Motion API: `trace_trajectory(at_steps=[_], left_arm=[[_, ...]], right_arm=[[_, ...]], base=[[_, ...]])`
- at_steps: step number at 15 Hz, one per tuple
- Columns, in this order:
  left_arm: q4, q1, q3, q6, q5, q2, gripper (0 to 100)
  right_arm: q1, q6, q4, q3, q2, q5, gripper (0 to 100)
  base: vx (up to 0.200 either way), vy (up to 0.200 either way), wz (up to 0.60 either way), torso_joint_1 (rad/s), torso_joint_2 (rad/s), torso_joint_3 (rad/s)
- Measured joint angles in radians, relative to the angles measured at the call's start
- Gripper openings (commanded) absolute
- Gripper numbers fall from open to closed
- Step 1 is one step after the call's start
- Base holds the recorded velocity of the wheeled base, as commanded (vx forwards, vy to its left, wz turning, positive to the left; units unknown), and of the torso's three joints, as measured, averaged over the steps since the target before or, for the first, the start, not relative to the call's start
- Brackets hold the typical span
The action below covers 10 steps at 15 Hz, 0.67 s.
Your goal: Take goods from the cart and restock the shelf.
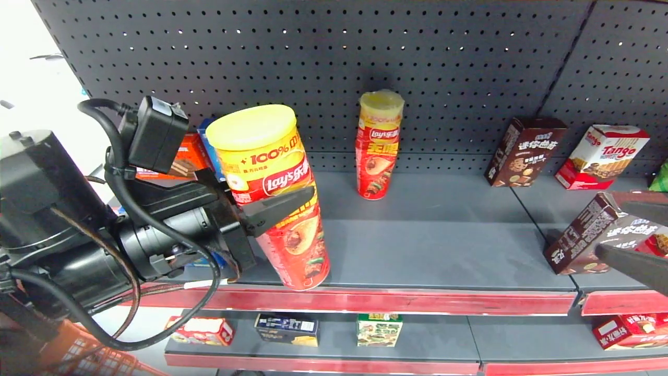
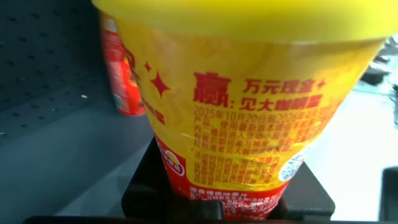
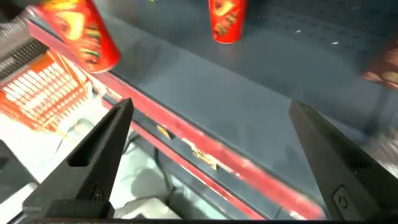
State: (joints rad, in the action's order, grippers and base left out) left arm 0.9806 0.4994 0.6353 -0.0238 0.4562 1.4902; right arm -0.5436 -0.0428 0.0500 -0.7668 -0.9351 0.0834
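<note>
The left pincer (image 1: 282, 204) is clenched on a tall chips can (image 1: 261, 151) with a yellow lid and red lower half. One dark finger (image 1: 284, 203) crosses the can's near side at mid-height. The can tilts, its lid leaning left and its base out toward the red front rail (image 1: 365, 300) of the shelf (image 1: 428, 245). It sits at the near left of the shelf. From the head view the base seems to hang just over the front edge, though whether it touches the shelf is hard to tell.

Behind the left pincer, against the grey pegboard (image 1: 365, 52), are an orange box (image 1: 183, 156) and a blue box (image 1: 209, 140). Farther right, near the back of the shelf, a second chips can (image 1: 378, 146) stands upright, well apart from the held one.

The right pincer (image 1: 605, 224) is at the near right, released, its two dark fingers spread wide with nothing held between them in the right wrist view. A brown box (image 1: 582, 232) leans on the shelf just beyond it. Farther back on the right stand another brown box (image 1: 522, 151) and a red and white box (image 1: 600, 156).

On the lower shelf (image 1: 433, 339) lie four small boxes: a red one (image 1: 201, 330), a dark blue one (image 1: 287, 329), a green one (image 1: 379, 329) and another red one at the far right. The orange cart (image 1: 88, 357) is at the near left, below the left arm.
</note>
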Motion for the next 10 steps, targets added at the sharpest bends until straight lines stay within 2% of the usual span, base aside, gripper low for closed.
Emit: trace_trajectory(at_steps=[5, 7, 10], left_arm=[[-0.012, -0.013, 0.019, 0.0, 0.004, 0.009, 0], [-0.106, -0.013, 0.03, 0.001, 0.013, 0.011, 0], [-0.126, -0.014, 0.041, 0.001, 0.051, 0.012, 0]], right_arm=[[-0.029, 0.003, 0.08, -0.151, -0.257, 0.009, 100], [-0.023, 0.002, 0.081, -0.215, -0.346, 0.01, 100], [0.003, 0.0, 0.083, -0.317, -0.481, 0.016, 100]], base=[[0.0, 0.0, 0.0, 0.0, 0.0, 0.0], [0.0, 0.0, 0.0, 0.0, 0.0, 0.0], [0.0, 0.0, 0.0, 0.0, 0.0, 0.0]])
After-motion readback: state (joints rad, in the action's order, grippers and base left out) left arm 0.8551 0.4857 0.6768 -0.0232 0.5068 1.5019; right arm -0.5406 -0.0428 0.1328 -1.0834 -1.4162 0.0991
